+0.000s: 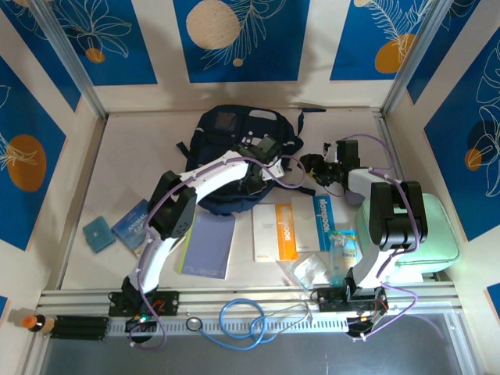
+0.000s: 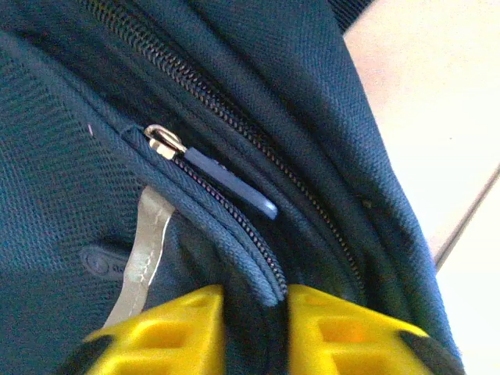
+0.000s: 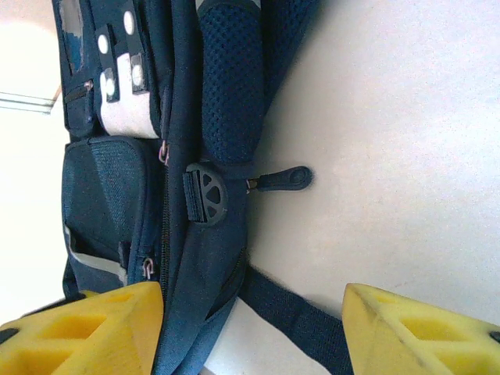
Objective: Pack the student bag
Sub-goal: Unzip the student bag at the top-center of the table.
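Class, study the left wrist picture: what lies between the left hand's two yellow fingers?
A fold of the student bag, with its zip seam, fills the gap between the left hand's yellow fingers, seen in the left wrist view.

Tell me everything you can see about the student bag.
The student bag is dark navy woven fabric, lying flat at the table's far middle. It has a grey-white patch, a pale stripe, zippers with a blue pull tab, black straps and a round buckle. The left gripper's yellow fingers pinch a fold beside its zipper.

Mint case (image 1: 439,228), lilac notebook (image 1: 211,247) (closed), blue cable (image 1: 242,301)
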Controlling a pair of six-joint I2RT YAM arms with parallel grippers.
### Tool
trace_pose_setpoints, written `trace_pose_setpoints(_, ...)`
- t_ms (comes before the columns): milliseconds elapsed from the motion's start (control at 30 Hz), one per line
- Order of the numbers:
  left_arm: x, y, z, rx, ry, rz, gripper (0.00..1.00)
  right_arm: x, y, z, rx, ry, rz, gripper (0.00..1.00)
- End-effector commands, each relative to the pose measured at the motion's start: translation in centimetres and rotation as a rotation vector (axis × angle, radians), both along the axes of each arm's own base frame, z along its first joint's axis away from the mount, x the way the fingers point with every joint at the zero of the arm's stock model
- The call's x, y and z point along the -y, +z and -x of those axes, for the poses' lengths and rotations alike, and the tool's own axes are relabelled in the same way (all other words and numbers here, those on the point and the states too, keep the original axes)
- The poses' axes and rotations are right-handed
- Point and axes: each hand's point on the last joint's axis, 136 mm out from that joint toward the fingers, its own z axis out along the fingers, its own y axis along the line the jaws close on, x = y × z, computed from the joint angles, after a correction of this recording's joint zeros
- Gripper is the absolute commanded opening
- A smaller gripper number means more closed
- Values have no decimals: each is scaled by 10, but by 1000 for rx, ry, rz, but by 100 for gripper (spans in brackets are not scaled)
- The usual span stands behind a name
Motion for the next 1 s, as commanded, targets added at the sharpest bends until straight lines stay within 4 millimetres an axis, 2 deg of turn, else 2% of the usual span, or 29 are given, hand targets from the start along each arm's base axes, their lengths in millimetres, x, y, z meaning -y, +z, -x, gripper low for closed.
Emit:
trace_pose_setpoints(0, -9, 1, -10, 36, 16, -65, 5, 2, 8, 2, 15, -10, -4, 62)
trace_pose_setpoints(33, -9, 6, -12, 49, 19, -57, 0, 2, 8, 2, 17, -9, -3, 62)
trace_pose_setpoints(167, -4, 35, -15, 106, 14, 17, 0, 0, 10, -1, 41, 12, -1, 63)
trace_pose_setpoints(267, -6, 63, -17, 166, 10, 87, 0, -12, 16, -2, 86, 87, -15, 62)
trace_pose_setpoints(400, -19, 96, -17, 224, 17, 163, 0, -23, 13, -4, 130, 147, 64, 63)
trace_pose_setpoints(467, -26, 104, -14, 231, 19, 191, 0, -30, 13, -5, 163, 184, 103, 63)
trace_pose_setpoints(667, -53, 119, -11, 264, 58, 241, 0, -72, 25, 2, 314, 394, 114, 62)
trace_pose_setpoints(967, -79, 157, -21, 364, 130, 329, 0, -103, 18, 15, 412, 514, 114, 58)
